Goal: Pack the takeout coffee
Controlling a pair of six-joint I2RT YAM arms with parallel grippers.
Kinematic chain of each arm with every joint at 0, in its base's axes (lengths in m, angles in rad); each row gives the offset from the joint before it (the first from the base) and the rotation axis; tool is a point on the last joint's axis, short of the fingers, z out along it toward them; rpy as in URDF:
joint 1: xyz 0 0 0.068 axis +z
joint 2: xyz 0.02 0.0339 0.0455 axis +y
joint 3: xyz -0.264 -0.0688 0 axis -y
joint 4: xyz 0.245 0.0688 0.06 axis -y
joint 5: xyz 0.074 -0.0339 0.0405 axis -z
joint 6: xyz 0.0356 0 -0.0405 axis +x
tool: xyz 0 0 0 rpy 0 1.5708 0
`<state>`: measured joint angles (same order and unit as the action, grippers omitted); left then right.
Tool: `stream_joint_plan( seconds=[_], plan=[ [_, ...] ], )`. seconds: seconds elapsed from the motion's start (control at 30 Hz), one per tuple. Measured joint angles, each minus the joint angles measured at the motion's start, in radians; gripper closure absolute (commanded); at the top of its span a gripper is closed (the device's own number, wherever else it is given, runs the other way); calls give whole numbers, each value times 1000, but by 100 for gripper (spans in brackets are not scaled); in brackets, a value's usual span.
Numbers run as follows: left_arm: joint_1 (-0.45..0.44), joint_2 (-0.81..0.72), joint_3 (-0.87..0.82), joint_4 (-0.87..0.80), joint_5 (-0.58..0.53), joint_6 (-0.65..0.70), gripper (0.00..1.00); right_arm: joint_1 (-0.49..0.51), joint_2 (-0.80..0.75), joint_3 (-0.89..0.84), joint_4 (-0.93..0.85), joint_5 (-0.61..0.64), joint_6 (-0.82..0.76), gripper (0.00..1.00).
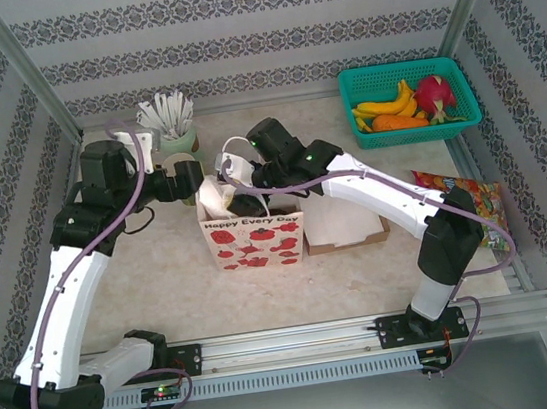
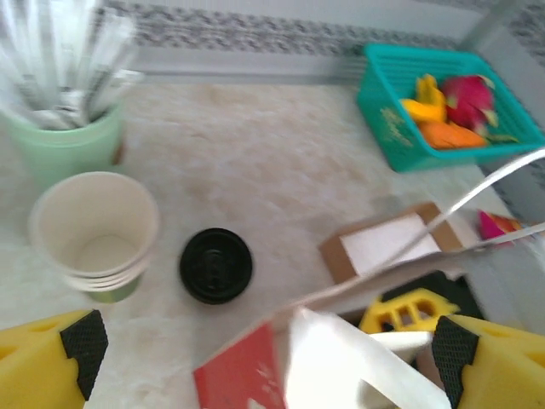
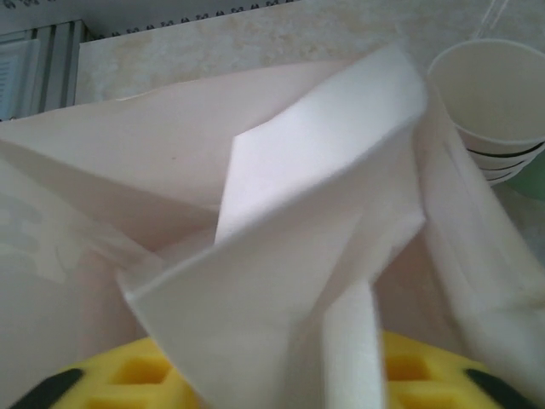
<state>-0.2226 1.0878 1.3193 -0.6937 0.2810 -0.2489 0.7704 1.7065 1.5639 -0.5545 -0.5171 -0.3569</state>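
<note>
A loose round black lid lies on the table, just right of a stack of cream-white cups [image 2: 95,234]. A white paper bag [image 1: 255,239] with red print stands mid-table. My left gripper [image 1: 197,180] hovers at its back left corner. In the left wrist view it [image 2: 269,362] is open wide, with the bag's rim and white paper below the gap. My right gripper [image 1: 242,193] reaches into the bag's mouth. Its yellow fingers [image 3: 128,379] stand apart, with folded white paper [image 3: 281,256] lying over and between them.
A mint-green cup with white sticks [image 1: 169,117] stands at the back left. A teal basket [image 1: 397,69] of fruit sits at the back right. A brown box of white napkins [image 1: 342,226] is right of the bag, and a colourful snack packet [image 1: 470,201] lies further right.
</note>
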Motion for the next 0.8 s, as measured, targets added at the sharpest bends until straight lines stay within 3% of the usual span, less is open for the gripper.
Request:
stream_joint_plan(
  seconds=[0.2, 0.57, 0.7, 0.77, 0.8],
  plan=[
    [0, 6, -16, -29, -193, -82, 0, 0, -12, 2, -38, -11, -16, 44],
    [0, 32, -68, -80, -359, -210, 0, 0, -151, 2, -34, -2, -6, 32],
    [0, 27, -98, -103, -454, -273, 0, 0, -203, 2, -21, 85, 50, 21],
    [2, 17, -124, -109, -486, -301, 0, 0, -230, 1, -18, 132, 96, 3],
    [2, 11, -138, -113, -498, -316, 0, 0, -246, -1, -17, 156, 120, 2]
  ],
)
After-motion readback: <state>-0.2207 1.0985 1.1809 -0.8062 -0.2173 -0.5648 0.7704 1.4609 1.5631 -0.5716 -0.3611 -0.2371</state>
